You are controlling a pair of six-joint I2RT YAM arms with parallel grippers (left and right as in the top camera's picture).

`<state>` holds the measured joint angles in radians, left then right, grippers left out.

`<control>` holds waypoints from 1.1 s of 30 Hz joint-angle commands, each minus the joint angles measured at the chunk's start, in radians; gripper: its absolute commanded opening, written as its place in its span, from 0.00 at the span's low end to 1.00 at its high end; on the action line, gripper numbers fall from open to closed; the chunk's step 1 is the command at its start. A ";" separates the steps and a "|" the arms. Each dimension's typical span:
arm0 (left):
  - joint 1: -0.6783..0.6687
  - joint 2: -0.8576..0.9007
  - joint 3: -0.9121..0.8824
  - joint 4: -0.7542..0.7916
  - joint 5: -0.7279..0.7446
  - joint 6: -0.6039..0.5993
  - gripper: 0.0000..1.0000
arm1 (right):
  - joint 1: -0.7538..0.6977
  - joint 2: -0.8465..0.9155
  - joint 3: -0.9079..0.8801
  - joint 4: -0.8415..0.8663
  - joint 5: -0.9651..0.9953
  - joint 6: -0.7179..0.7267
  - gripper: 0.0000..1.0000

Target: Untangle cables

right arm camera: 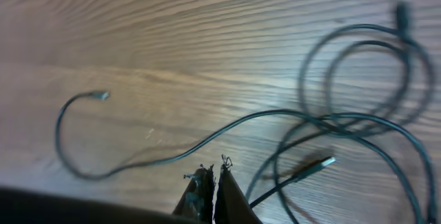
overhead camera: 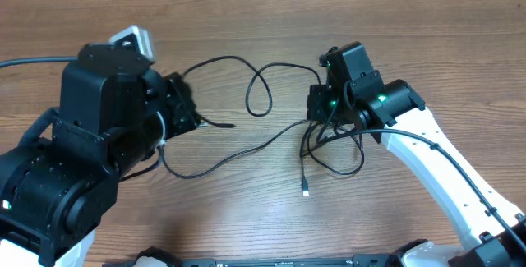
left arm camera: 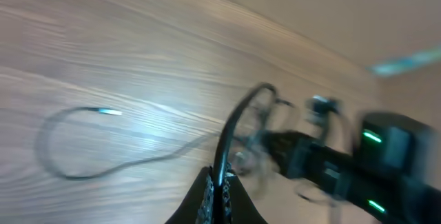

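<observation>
Bare wooden table (overhead camera: 238,214) spreads open on all sides, the black cables (overhead camera: 329,140) sprawl mid-table between the arms, the left gripper (left arm camera: 219,181) pinches one cord, and the right gripper (right arm camera: 212,182) is closed by the tangle, its hold unclear.

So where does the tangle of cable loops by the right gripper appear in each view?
Overhead: the tangle lies right of centre, just below the right gripper.
Left wrist: the tangle is blurred, centre-right, in front of that gripper.
Right wrist: the tangle fills the right half.
Shared landmark: the right gripper, bottom centre in its own view.
</observation>
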<state>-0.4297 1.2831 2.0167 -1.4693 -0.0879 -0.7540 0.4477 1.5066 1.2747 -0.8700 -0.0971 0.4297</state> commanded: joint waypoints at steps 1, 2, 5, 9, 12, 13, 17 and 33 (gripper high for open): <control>0.005 0.002 0.015 -0.034 -0.267 -0.023 0.04 | 0.002 -0.002 -0.004 -0.008 0.138 0.140 0.04; 0.005 0.002 0.015 -0.051 -0.305 -0.037 0.04 | 0.002 -0.002 -0.004 -0.011 0.151 0.166 0.04; 0.005 0.009 0.015 -0.116 -0.421 -0.110 0.04 | 0.002 -0.002 -0.004 -0.032 0.205 0.246 0.04; 0.005 0.024 0.015 -0.171 -0.505 -0.179 0.04 | 0.002 -0.002 -0.004 -0.049 0.235 0.288 0.08; 0.005 0.037 0.015 -0.173 -0.507 -0.178 0.07 | 0.002 -0.002 -0.004 -0.060 0.235 0.289 0.08; 0.005 0.042 0.015 -0.173 -0.506 -0.179 0.11 | 0.002 -0.002 -0.004 -0.062 0.235 0.288 0.08; 0.005 0.064 0.015 -0.177 -0.488 -0.178 0.22 | 0.002 -0.002 -0.004 -0.069 0.236 0.288 0.08; 0.005 0.144 0.015 -0.202 -0.473 -0.173 0.86 | 0.002 -0.002 -0.004 -0.184 0.352 0.404 0.04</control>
<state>-0.4301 1.4094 2.0167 -1.6718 -0.5785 -0.9161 0.4484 1.5066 1.2743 -1.0519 0.2356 0.8146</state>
